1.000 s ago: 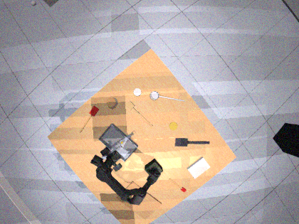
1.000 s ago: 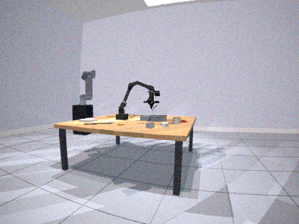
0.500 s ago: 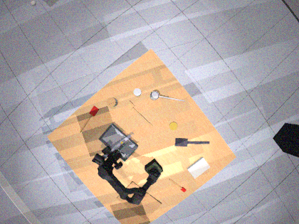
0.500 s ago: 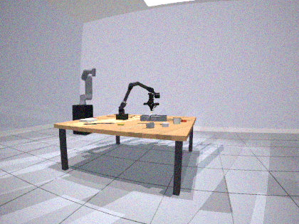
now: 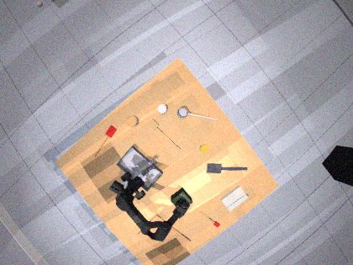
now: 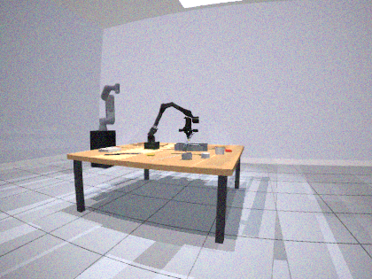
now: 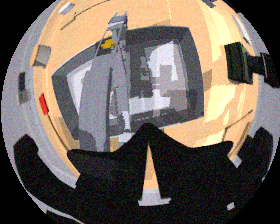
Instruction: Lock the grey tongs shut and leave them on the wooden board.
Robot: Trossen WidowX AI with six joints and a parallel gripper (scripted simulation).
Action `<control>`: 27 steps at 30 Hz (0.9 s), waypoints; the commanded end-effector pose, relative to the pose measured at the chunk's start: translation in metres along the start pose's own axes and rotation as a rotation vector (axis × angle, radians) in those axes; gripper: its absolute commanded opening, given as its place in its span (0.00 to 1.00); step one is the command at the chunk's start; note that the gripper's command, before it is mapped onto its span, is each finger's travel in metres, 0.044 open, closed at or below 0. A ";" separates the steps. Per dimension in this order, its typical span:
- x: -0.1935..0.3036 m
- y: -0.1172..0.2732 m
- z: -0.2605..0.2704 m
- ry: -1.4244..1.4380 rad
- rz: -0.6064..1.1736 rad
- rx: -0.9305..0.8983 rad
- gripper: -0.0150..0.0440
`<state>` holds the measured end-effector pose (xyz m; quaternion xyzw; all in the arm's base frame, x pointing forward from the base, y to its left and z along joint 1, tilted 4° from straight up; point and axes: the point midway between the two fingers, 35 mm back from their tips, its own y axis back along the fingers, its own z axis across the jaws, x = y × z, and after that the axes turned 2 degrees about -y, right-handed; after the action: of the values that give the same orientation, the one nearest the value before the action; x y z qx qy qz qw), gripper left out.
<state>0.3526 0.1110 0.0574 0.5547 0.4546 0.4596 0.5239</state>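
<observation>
The grey tongs [image 7: 95, 100] run across the roasting tin [image 5: 145, 158] [image 6: 199, 147] [image 7: 196, 75] in the wrist view, with a wide near arm, a narrower bar beside it and a yellow part toward the far end. Their near end passes behind the black fingers; whether they touch cannot be told. My gripper [image 5: 134, 182] [image 6: 189, 136] [image 7: 146, 126] points down above the tin, shut and empty, with its tips to the right of the wide arm in the wrist view. I cannot make out the wooden board separately from the table top.
A pan [image 5: 182, 112] with a pale handle, a white round item [image 5: 162, 108], a round pot [image 5: 132, 121] and a red item [image 5: 111, 131] [image 7: 43, 104] lie beyond the tin. A yellow disc [image 5: 204, 149], a dark spatula [image 5: 214, 168] and a white box [image 5: 235, 198] are to the right.
</observation>
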 end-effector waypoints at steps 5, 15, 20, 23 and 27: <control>0.002 0.003 0.012 -0.001 0.007 -0.003 0.00; 0.004 0.004 0.025 -0.001 0.007 -0.005 0.00; 0.004 0.004 0.032 -0.001 0.007 -0.005 0.00; 0.004 0.005 0.036 -0.001 0.007 -0.005 0.00; 0.004 0.005 0.041 -0.001 0.007 -0.006 0.00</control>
<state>0.3882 0.1086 0.0592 0.5552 0.4527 0.4595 0.5250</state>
